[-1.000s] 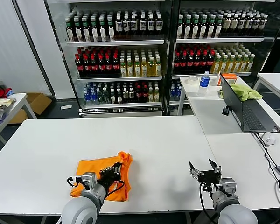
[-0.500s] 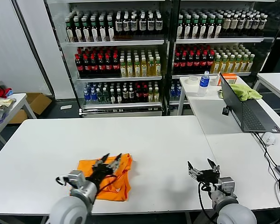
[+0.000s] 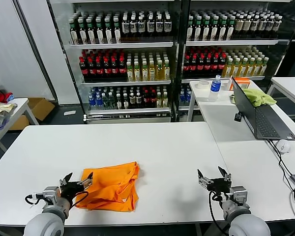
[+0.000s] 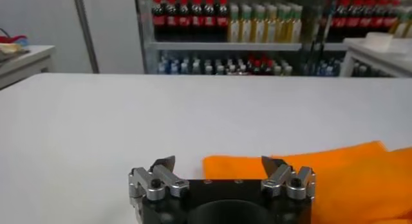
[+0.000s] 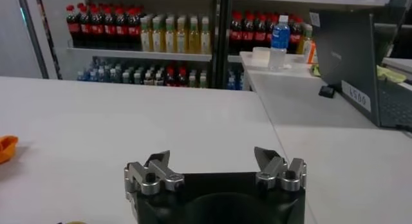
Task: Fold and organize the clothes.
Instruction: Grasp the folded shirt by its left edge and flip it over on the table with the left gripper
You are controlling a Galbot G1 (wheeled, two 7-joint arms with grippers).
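Two grippers sit low over the white table (image 3: 152,142), both with fingers spread wide and holding nothing. The left gripper (image 3: 76,182) is just beside the crumpled orange T-shirt (image 3: 110,184), which lies on its right side. The right gripper (image 3: 210,177) is well apart from the shirt, over bare table

I'm looking into what seems a shop-like test room, where glass-fronted drink coolers (image 3: 172,59) are lining the back wall with rows of bottles, white tables (image 3: 152,147) are filling the floor, and a laptop (image 3: 258,115) is sitting open on a side table.
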